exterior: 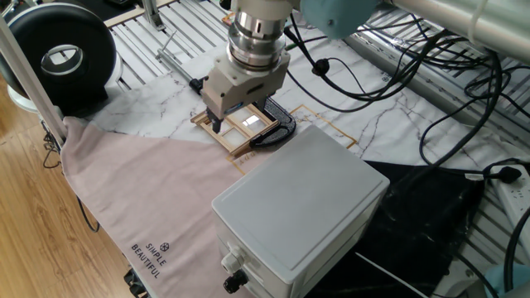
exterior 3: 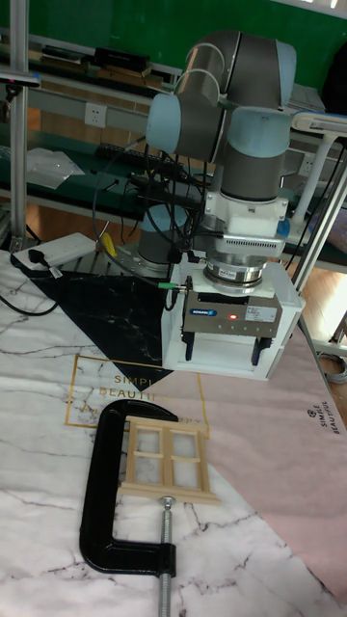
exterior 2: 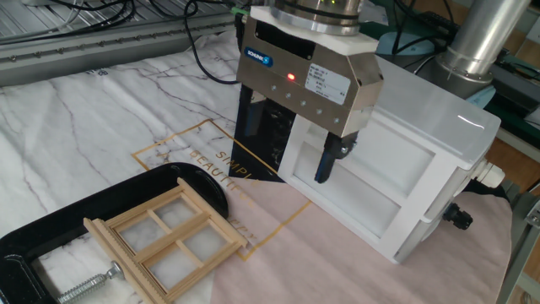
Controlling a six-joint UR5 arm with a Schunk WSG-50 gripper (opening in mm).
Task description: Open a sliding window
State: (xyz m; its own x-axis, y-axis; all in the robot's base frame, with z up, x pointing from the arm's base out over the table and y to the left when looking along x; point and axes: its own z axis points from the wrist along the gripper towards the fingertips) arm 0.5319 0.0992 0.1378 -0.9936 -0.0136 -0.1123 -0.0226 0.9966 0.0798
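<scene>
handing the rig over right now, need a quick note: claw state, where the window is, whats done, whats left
Claw: open, empty, fingers pointing down, above the table and not touching anything.
Sliding window: lies flat on the marble-print cloth, held in the black C-clamp, in front of the white box. In the tall fixed view the claw hangs short of the window, on the box side.
Done: only the approach. No contact with the window shows.
Left: bring the claw down onto the window, catch the sliding part and push it along its frame. Which way it slides cannot be told from these views.
</scene>
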